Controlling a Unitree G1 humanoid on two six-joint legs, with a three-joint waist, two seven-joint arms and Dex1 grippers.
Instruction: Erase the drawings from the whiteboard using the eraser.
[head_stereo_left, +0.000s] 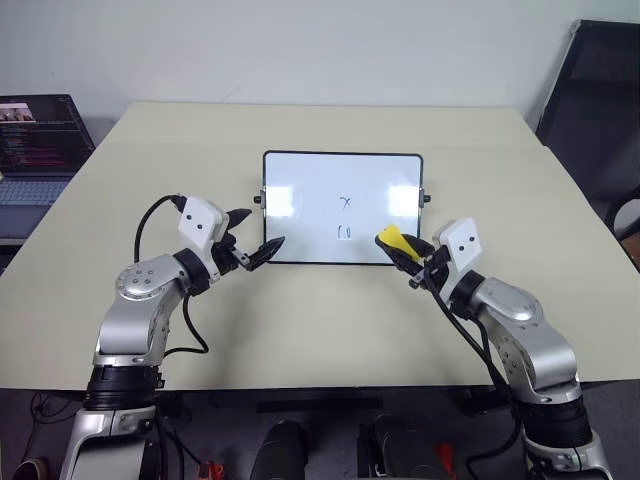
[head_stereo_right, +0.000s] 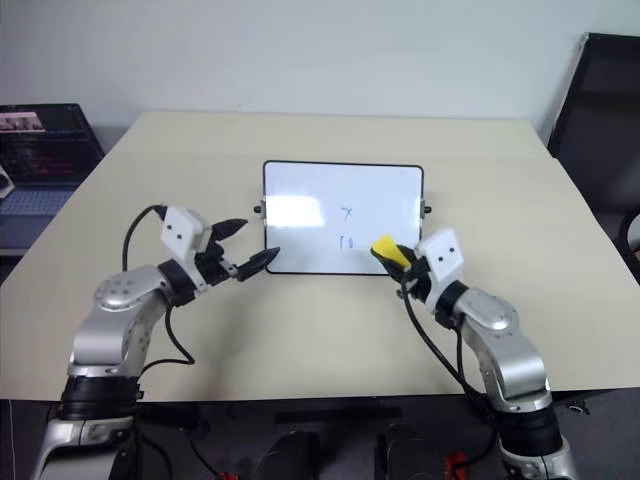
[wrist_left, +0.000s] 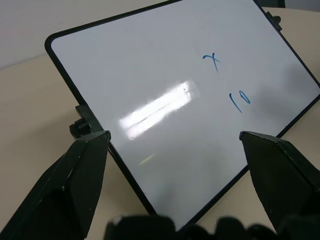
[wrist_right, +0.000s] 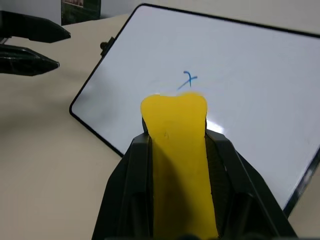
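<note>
Left eye view: drawings (head_stereo_left: 345, 218) sit mid-whiteboard (head_stereo_left: 300, 180) on the bench (head_stereo_left: 300, 320), just ahead-left of the eraser (head_stereo_left: 393, 241) clamped in the nearer right claw (head_stereo_left: 412, 252); left claw (head_stereo_left: 252, 240) spread, at the board's near-left corner.

Beige table (head_stereo_left: 300, 330); open laptop (head_stereo_left: 40, 150); dark chair (head_stereo_left: 590, 120).

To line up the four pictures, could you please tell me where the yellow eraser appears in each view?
Left eye view: eraser, at the whiteboard's near right edge.
Right eye view: the same spot.
Left wrist view: not in it.
Right wrist view: centre foreground, in the right gripper.
Shared landmark: the blue "x".
</note>
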